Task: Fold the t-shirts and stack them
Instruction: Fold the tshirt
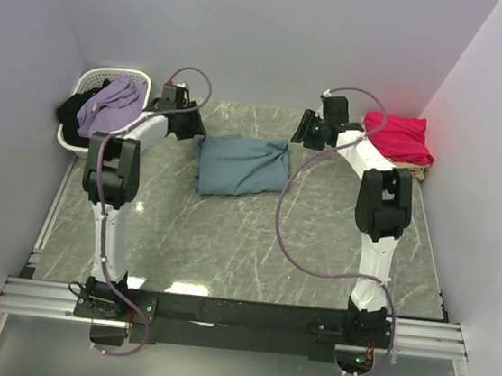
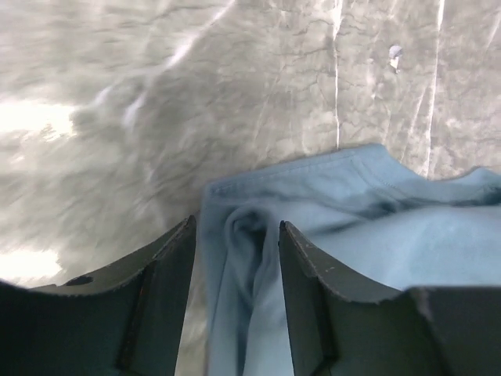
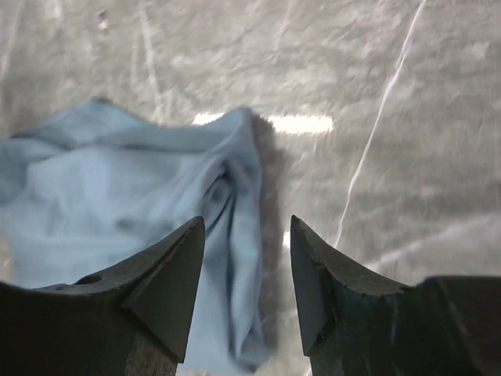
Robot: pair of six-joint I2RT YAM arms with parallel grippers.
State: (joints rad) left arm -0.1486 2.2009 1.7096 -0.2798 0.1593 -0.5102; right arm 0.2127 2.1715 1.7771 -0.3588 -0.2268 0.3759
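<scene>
A dusty teal-blue t-shirt lies loosely folded on the marble table between my two arms. My left gripper is open above its far left corner; in the left wrist view the shirt's edge lies between the open fingers. My right gripper is open above its far right corner; the cloth's right edge lies under the gap. A folded crimson-pink t-shirt lies at the far right on a pale beige one, of which only an edge shows.
A white slatted basket stands at the far left, holding lilac cloth and black cloth. Walls close in the table at the back and both sides. Grey marble table surface lies in front of the shirt.
</scene>
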